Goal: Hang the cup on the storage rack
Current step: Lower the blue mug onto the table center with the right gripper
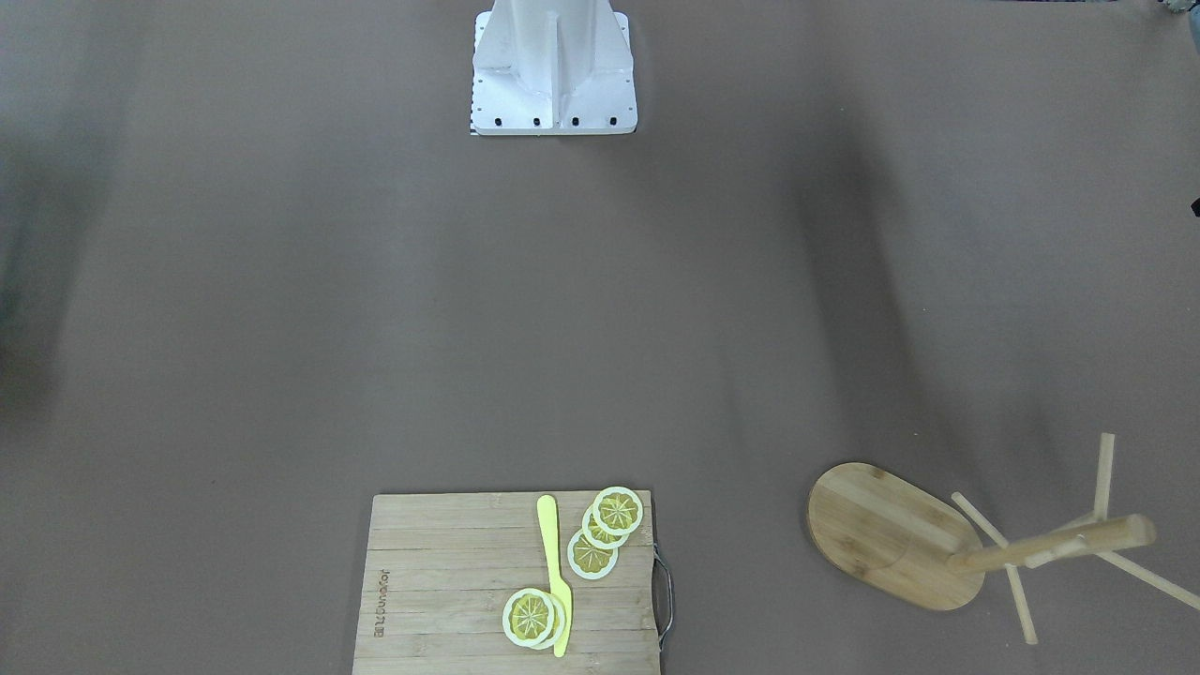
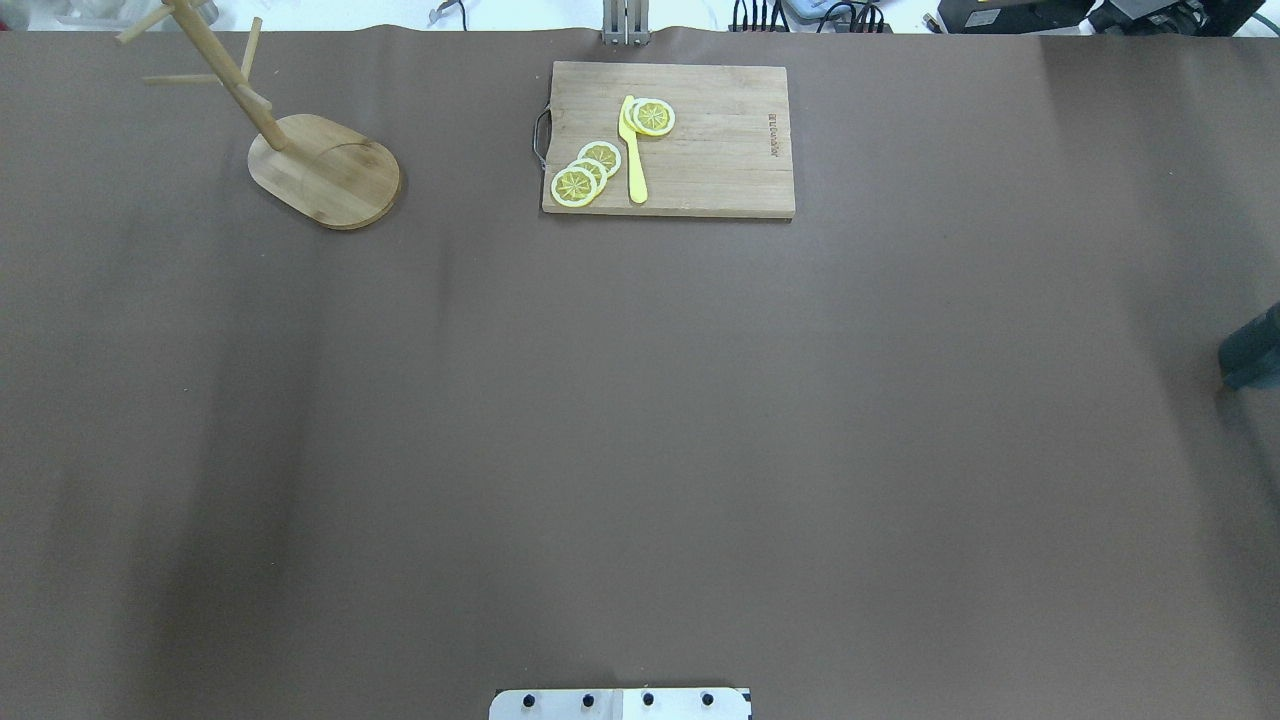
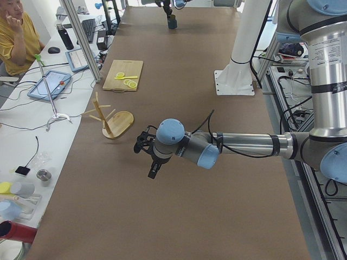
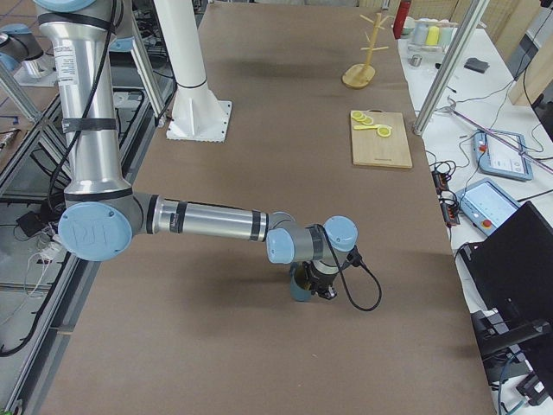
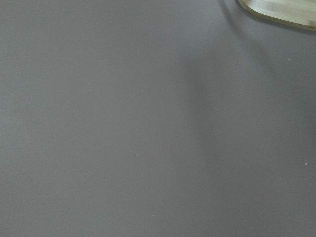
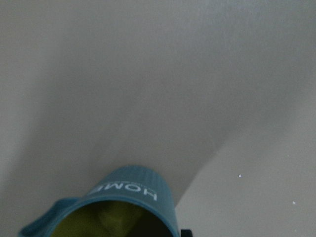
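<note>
The slate blue-grey cup (image 6: 129, 197) with white "HOME" lettering fills the bottom of the right wrist view, its yellowish inside showing. In the exterior right view the cup (image 4: 299, 285) sits low at the table, right under my right gripper (image 4: 318, 278). I cannot tell whether that gripper is open or shut. The wooden storage rack (image 2: 322, 170) stands upright at the table's far left corner, also seen in the front view (image 1: 895, 534). My left gripper (image 3: 152, 162) hovers over the table short of the rack (image 3: 115, 120). It is wide open.
A wooden cutting board (image 2: 700, 140) with lemon slices (image 2: 585, 172) and a yellow knife (image 2: 632, 150) lies at the far middle. The robot's white base (image 1: 553, 70) stands at the near edge. A dark shape (image 2: 1250, 350) shows at the overhead view's right edge.
</note>
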Robot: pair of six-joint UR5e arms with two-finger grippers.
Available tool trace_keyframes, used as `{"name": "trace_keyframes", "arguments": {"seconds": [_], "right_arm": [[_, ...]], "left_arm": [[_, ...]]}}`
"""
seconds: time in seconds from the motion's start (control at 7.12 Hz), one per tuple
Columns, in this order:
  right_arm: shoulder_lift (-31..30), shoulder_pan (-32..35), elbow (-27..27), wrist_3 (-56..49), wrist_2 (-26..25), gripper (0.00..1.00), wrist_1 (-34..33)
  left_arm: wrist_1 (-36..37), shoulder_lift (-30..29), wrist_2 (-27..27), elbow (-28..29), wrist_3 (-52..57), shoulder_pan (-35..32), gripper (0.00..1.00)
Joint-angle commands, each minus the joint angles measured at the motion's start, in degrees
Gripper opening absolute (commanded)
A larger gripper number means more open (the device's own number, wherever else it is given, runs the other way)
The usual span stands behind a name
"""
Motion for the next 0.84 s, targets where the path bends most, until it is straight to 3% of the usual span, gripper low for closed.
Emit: {"name": "trace_keyframes", "arguments": {"seconds": [0.0, 0.14, 0.42, 0.7], "right_arm": [[2.76, -0.44, 5.79, 5.25, 1.88, 0.00, -4.86], [3.12, -3.06, 12.10, 10.51, 1.98, 0.00, -8.81], [4.86, -14.27, 24.49, 35.03, 3.30, 0.00, -9.73], [14.23, -26.40, 27.19, 58.79, -0.36, 0.00, -9.73]], "left_arm": [[0.00, -0.05, -0.09, -0.08, 0.03, 0.05, 0.98], [0.00, -0.05, -0.17, -0.08, 0.03, 0.05, 0.98], [0.09, -0.05, -0.17, 0.01, 0.12, 0.05, 0.98], [-0.61, -0.05, -0.87, 0.10, 0.12, 0.05, 0.98]]}}
